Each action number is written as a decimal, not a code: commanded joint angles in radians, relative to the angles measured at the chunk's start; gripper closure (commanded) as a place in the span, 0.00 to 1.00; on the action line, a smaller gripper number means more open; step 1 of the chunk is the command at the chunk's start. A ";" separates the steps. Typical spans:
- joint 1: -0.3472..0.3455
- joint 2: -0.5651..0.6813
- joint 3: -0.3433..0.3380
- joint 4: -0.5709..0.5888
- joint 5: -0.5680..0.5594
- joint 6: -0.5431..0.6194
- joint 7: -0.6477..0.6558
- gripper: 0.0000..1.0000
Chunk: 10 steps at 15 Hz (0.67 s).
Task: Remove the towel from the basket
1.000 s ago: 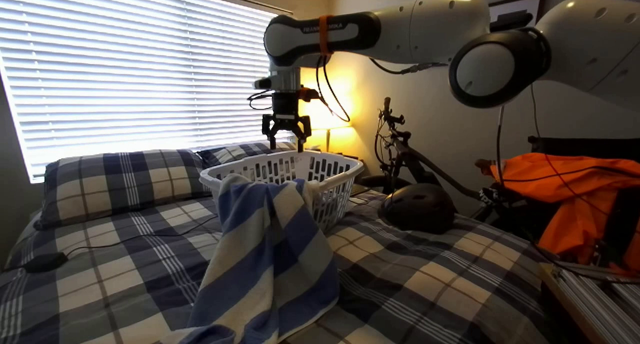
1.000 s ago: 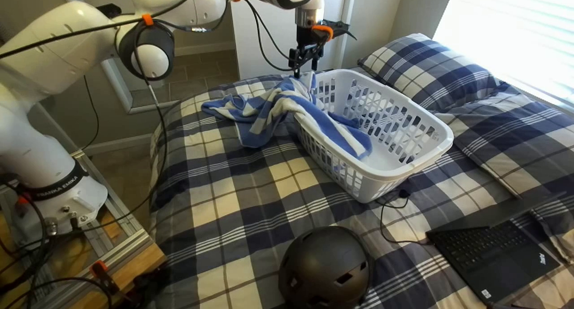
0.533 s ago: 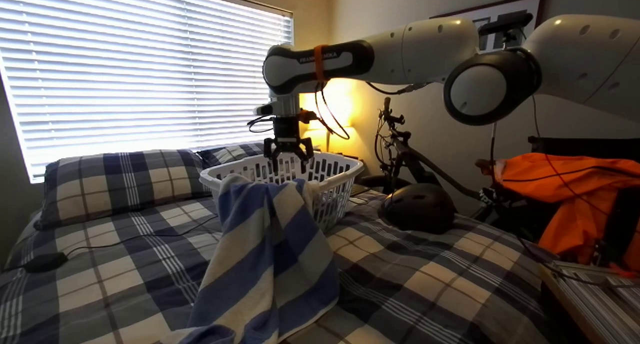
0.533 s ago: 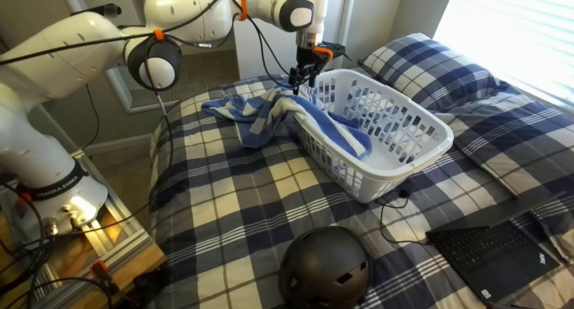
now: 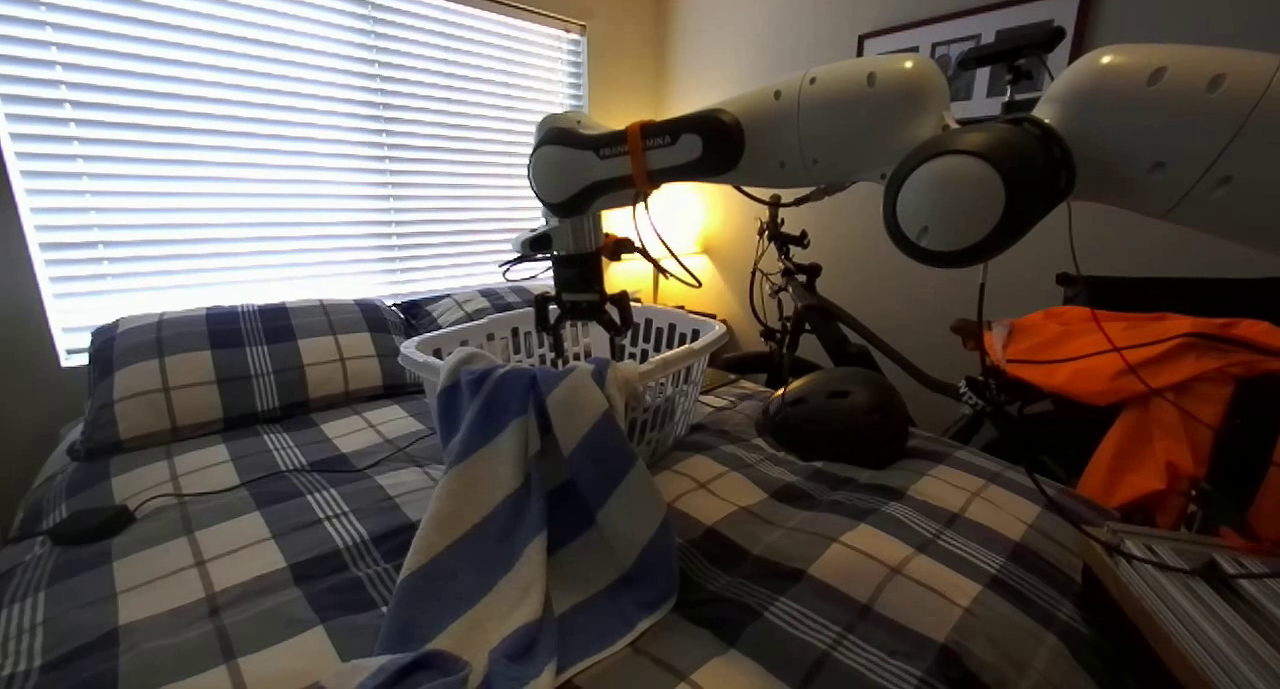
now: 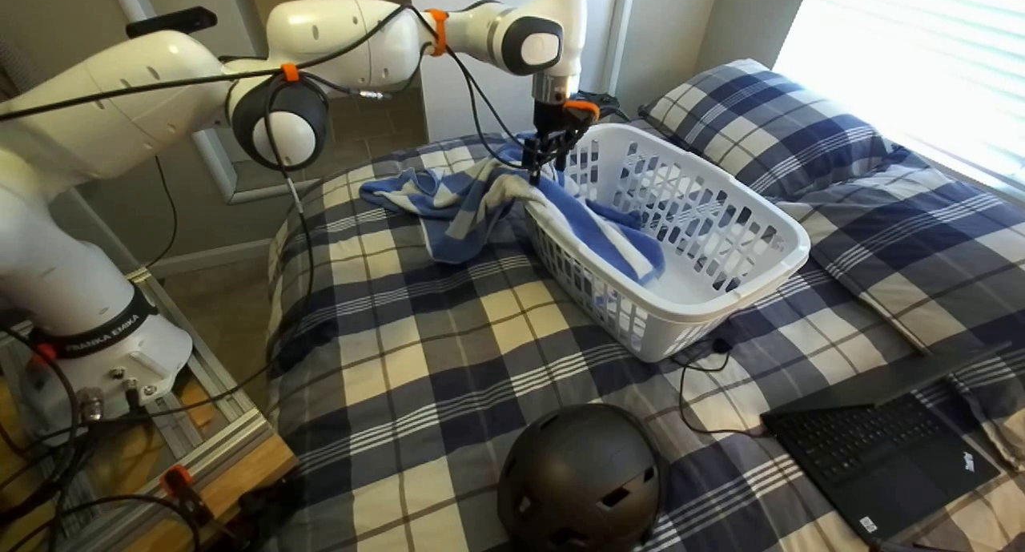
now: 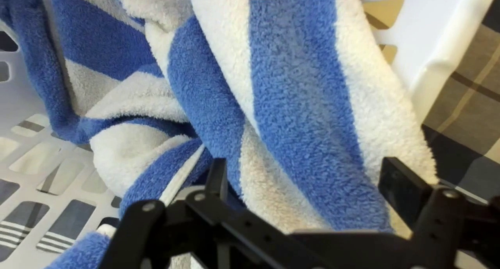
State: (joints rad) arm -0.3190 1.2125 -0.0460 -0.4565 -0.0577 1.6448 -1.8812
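Observation:
The blue-and-white striped towel (image 5: 530, 509) hangs over the rim of the white lattice basket (image 5: 680, 399) and spreads onto the bed. In an exterior view, part of the towel (image 6: 460, 235) lies outside the basket (image 6: 705, 308) and another part drops inside it. My gripper (image 5: 587, 354) points down at the draped rim; it shows there too in an exterior view (image 6: 548, 170). In the wrist view the gripper (image 7: 310, 179) is open, its fingers apart on either side of a towel fold (image 7: 300, 85). I cannot tell whether the fingertips touch the cloth.
A dark helmet (image 6: 580, 480) and a black laptop (image 6: 889, 456) with a cable lie on the plaid bed. Pillows (image 6: 761, 127) stand behind the basket. A bicycle (image 5: 800, 289) and orange fabric (image 5: 1130, 359) are beyond the bed. Cables hang along the arm.
My gripper has moved down from above the basket to the level of its rim and the draped towel, staying open. The towel and the basket have not visibly moved.

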 commanded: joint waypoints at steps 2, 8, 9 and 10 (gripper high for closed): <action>0.013 0.051 -0.027 0.037 -0.039 0.074 0.009 0.00; 0.039 0.071 -0.038 0.019 -0.069 0.075 -0.012 0.26; 0.042 0.067 -0.031 0.009 -0.065 0.042 -0.017 0.34; 0.046 0.068 -0.032 0.011 -0.067 0.026 -0.018 0.41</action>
State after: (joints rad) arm -0.2872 1.2687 -0.0719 -0.4567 -0.1094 1.7167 -1.8814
